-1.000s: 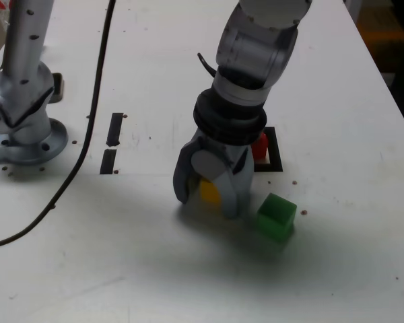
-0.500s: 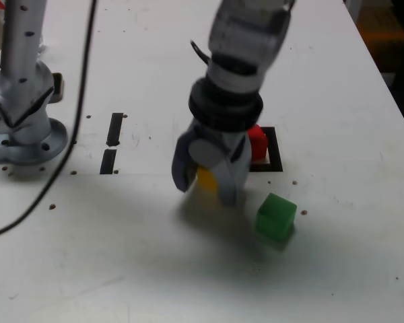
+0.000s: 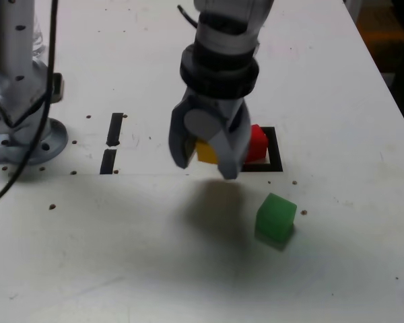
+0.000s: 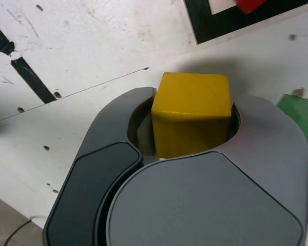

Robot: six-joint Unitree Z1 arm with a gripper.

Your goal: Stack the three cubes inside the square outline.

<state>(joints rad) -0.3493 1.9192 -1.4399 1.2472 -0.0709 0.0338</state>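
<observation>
We see the hand (image 3: pixel 207 156) clamped on the yellow cube (image 3: pixel 206 152), one grey jaw on each side of it. In the exterior view the cube hangs clear of the bench (image 3: pixel 337 94), and a soft shadow lies on the surface below it. The wrist view confirms the grip: the yellow cube (image 4: pixel 191 114) sits seated between the two curved jaws of the hand (image 4: pixel 192 128), its top face and one side face visible.

We find the red cube (image 3: pixel 256 143) resting inside the square outline (image 3: pixel 275 159), with the black border showing along the outline's near edge and its edge toward the exterior view's right. The arm hides the side of the outline toward the exterior view's left. In the exterior view the held yellow cube appears just beside the red cube, toward the exterior view's left. In the wrist view only a corner of the red cube (image 4: pixel 250 5) and a corner of the square outline (image 4: pixel 215 25) are in frame.

The green cube (image 3: pixel 276 217) sits on the bench nearer the camera than the outline and apart from it, untouched by the hand. The wrist view shows a part of it (image 4: pixel 302 118) at the frame edge.

Two short black strips (image 3: pixel 112 141) lie end to end on the bench toward the exterior view's left, near a grey arm base (image 3: pixel 23 128). A black cable (image 3: pixel 34 121) runs down past that base.
</observation>
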